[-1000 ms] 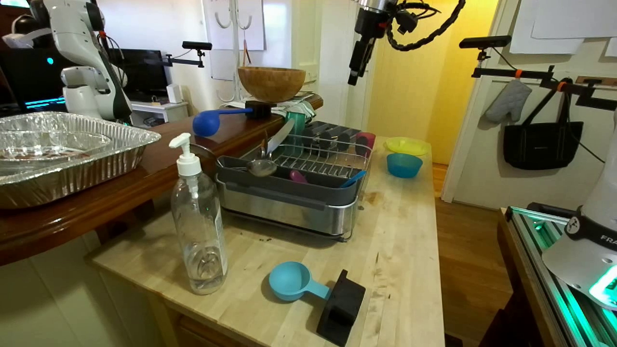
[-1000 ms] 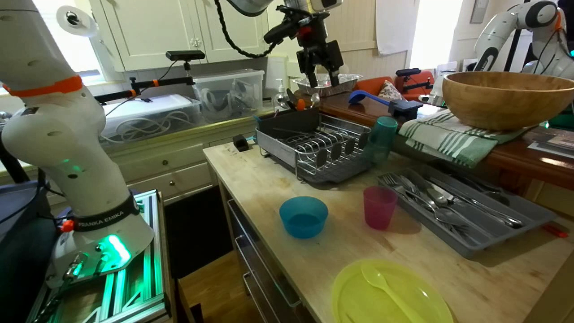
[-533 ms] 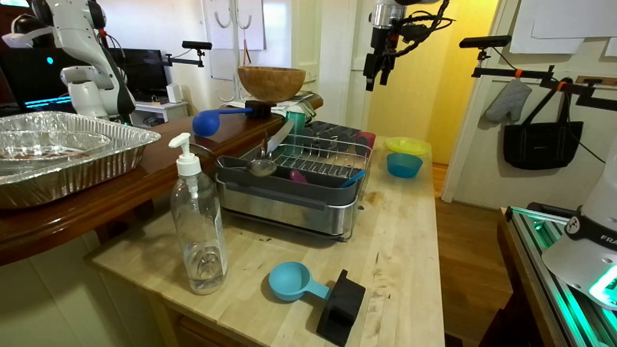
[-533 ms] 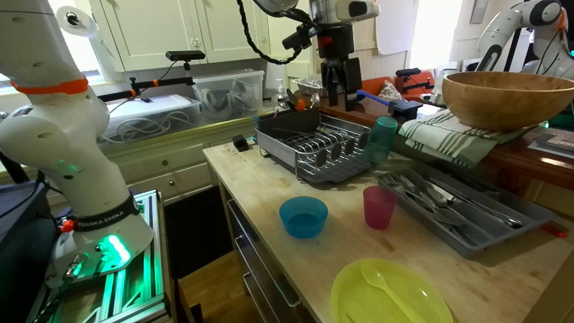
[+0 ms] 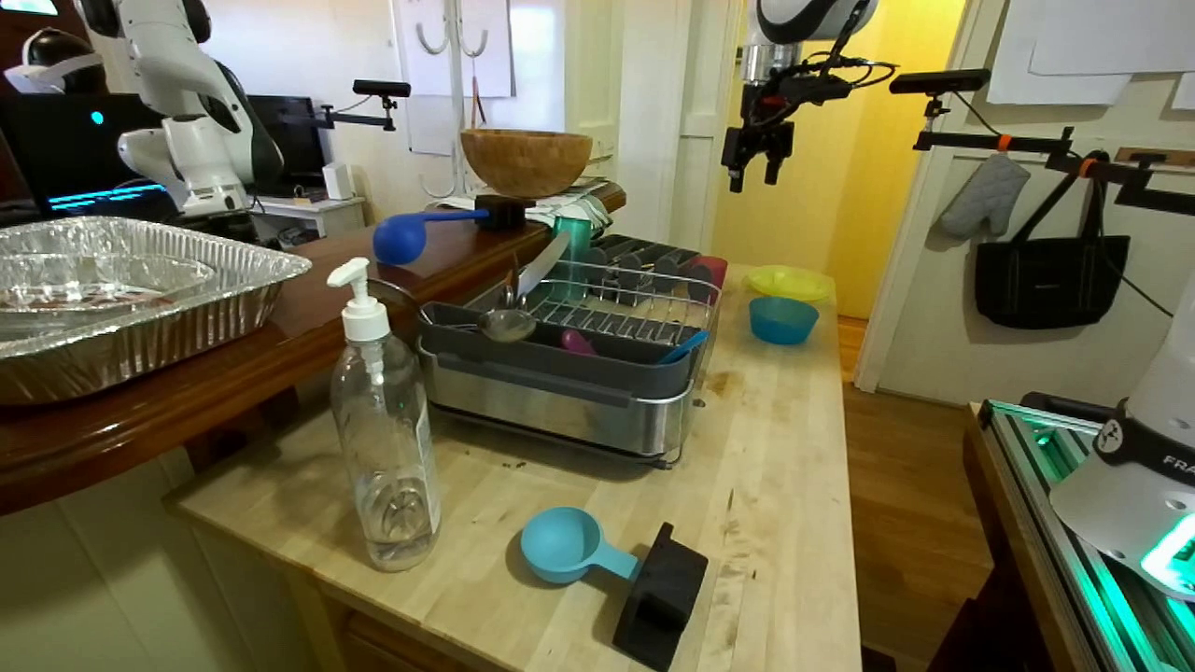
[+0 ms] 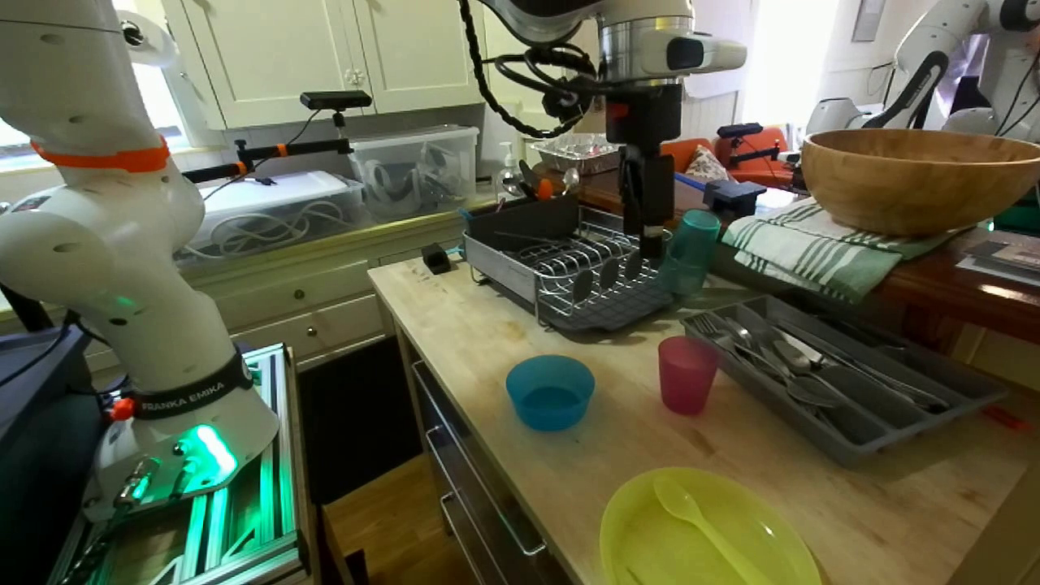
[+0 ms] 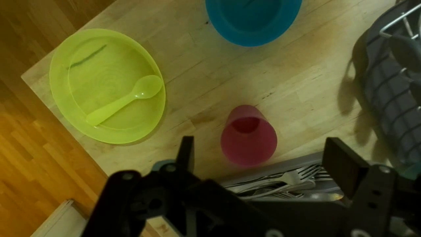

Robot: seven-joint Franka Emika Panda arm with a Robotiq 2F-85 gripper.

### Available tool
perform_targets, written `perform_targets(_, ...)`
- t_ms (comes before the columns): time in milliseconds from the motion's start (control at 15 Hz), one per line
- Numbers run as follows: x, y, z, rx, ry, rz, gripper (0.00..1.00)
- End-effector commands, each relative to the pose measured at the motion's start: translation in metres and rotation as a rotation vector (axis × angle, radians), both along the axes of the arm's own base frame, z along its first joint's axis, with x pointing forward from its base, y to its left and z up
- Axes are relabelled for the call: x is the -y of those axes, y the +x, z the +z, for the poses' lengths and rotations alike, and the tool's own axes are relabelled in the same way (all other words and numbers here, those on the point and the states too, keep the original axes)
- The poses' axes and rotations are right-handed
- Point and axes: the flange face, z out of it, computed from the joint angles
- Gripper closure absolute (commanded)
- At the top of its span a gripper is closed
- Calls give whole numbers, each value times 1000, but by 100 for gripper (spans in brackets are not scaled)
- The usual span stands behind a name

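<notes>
- Hangs well above the table (image 7: pixel 312 82) with the pincer (image 7: pixel 259 140) spread wide, gripping and touching nothing.
- Seems to be at a reaching stage, with the pink cup (image 7: pixel 248 144) upright on the table below, showing between the fingers (image 7: pixel 186 153) in the wrist view.
- Would call, for any move onto that cup, for careful centring and a straight descent with the fingers kept apart, clear of the rim.
- Counted from the left in the wrist view: one yellow plate (image 7: pixel 111 62), flat near the table's corner, with one yellow spoon (image 7: pixel 125 101) laid across.
- Then, mid-frame: one pink cup, nearest to the pincer, and one blue bowl (image 7: pixel 253 36), cut off by the top edge.
- Below and a little to the right: one grey tray (image 7: pixel 284 164) of cutlery (image 7: pixel 294 177), too overlapped to count.
- Farthest right: one dish rack (image 6: pixel 504 272), partly out of the wrist view, and one green cup (image 6: pixel 695 236), in or just beside it, hard to say which.
</notes>
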Motion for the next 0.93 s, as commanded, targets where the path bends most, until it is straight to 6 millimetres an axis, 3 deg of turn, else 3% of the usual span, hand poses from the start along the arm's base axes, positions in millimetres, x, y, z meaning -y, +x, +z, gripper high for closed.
perform_targets(0, -1, 2, 1, -1, 1, -1, 0)
perform_targets(133, 3, 9, -7, 25, -52, -91, 0)
perform_targets(333, 35, 9, -19, 41, -70, -271, 0)
perform_targets(600, 73, -5, -40, 37, -28, -488, 0)
perform_targets(867, 122, -21, -47, 93, -12, -617, 0)
